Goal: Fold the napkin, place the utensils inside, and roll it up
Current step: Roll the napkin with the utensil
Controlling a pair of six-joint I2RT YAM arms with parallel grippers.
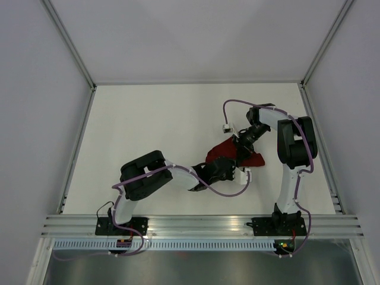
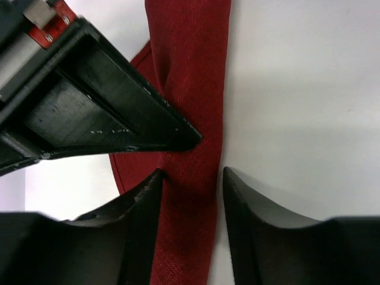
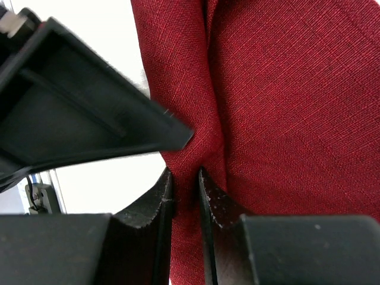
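my left gripper [image 2: 191, 178] straddles a bunched strip of the napkin [image 2: 191, 71], jaws apart on either side, not pinching. the strip's long axis runs left to right in front of me. beyond it, my right gripper [image 3: 185, 178] is clamped on a fold of the same cloth. no utensils show on the white table [image 1: 148, 119].

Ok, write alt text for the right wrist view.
The right gripper pinches a fold of the dark red napkin between its two black fingers. The cloth fills most of the frame, and a bare white table shows at the left.
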